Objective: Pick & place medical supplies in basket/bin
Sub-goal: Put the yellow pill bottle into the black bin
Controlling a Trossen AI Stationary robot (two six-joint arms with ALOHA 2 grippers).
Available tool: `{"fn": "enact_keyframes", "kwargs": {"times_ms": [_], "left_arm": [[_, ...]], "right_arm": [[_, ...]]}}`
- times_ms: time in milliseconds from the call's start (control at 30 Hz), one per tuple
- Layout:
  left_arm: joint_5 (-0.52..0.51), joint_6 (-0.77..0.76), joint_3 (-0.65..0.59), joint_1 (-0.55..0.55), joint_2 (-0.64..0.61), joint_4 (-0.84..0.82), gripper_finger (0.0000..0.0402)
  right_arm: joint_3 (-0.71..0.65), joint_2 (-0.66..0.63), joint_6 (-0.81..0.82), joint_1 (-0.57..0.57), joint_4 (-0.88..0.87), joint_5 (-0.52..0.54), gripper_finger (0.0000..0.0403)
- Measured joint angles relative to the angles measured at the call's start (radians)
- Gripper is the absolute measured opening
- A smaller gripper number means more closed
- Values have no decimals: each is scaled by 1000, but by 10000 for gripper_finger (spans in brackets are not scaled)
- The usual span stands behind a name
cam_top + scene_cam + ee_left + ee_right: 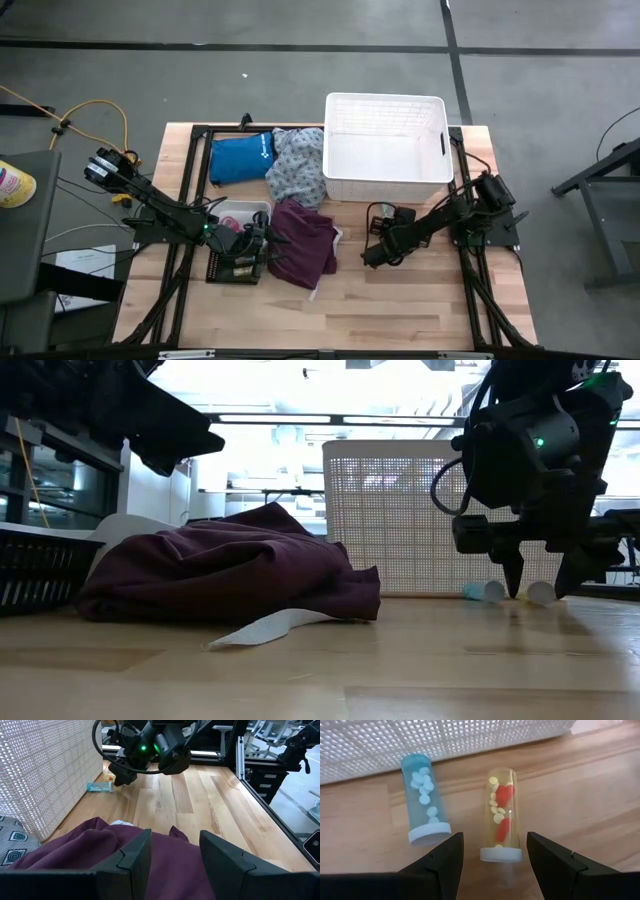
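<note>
Two vials lie on their sides on the table just in front of the white lattice basket [385, 148]: a blue one [425, 802] holding white pills and a yellow one [502, 812] holding red and pale pills, both white-capped. My right gripper [492, 865] is open and slants down over the yellow vial, its fingers on either side of the vial [541, 593] without touching it. My left gripper [175, 855] is open and hovers level above the maroon cloth [303, 240], which lies heaped on the table.
A grey-patterned cloth [298, 165] and a blue pouch [240, 158] lie left of the basket. A black mesh crate [232, 262] and a small white tray [240, 212] sit under my left arm. A white slip [265, 628] sticks out from under the maroon cloth.
</note>
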Motion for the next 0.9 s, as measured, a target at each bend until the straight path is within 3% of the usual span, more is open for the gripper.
{"fn": "enact_keyframes", "kwargs": {"times_ms": [167,600,900], "left_arm": [[0,0,0,0,0,0,159],[0,0,0,0,0,0,159],[0,0,0,0,0,0,159]], "right_arm": [[0,0,-2,0,1,-17,191],[0,0,-2,0,12,-15,108],[0,0,4,4,12,-15,110]]}}
